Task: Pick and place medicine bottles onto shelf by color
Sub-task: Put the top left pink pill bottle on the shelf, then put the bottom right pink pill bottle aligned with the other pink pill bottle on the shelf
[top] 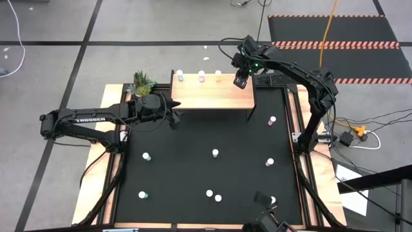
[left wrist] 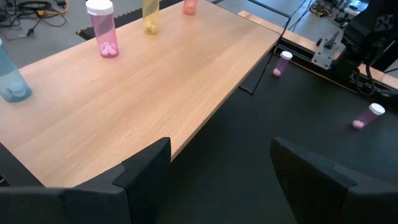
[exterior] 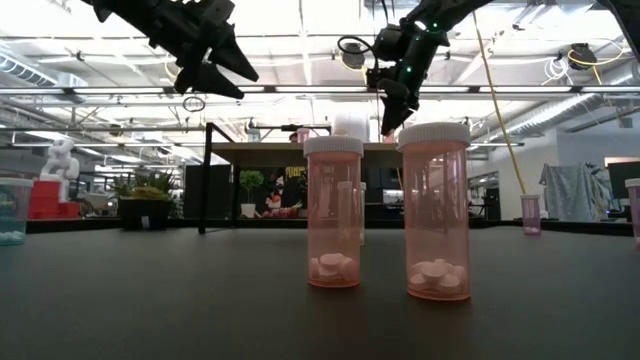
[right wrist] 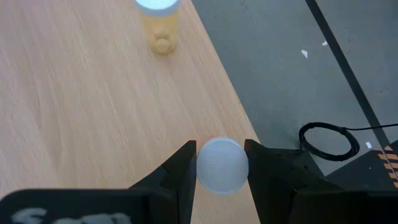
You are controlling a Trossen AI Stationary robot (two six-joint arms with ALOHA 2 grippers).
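Bottles stand nearest in the low view: 2 pink ones (exterior: 333,212) (exterior: 434,210), upright on the black mat (top: 193,174), white caps up, pills at the bottom. Across the mat the high view shows about 8 more loose bottles, such as one near the middle (top: 215,153) and one toward the right edge (top: 270,162), most well apart from each other.

Beyond them, at the left end of the shelf (top: 212,98), hangs the left gripper (top: 172,116). Its fingers (left wrist: 144,168) are spread wide with nothing between them, and its wrist view looks along the wooden top toward a blue bottle (left wrist: 9,78), a pink one (left wrist: 102,28) and a yellow one (left wrist: 151,15) lined up along the far edge.

Farthest back, over the shelf's right far corner, is the right gripper (top: 241,80). It is clamped on a bottle (right wrist: 221,164) — the wrist view looks straight down on the round white cap pinched between the 2 fingers, so the bottle's long axis runs vertical, in line with the gripper's reach. Its colour cannot be told from the cap alone.

The relation that matters is sideways along the row: the held bottle sits just beside the shelf's edge, with the yellow bottle (right wrist: 160,25) as its nearest neighbour and bare wood between them. I judge the bottle needs only a straight lowering to stand upright — but so close to the edge, a small drift outward could tip it off the shelf.
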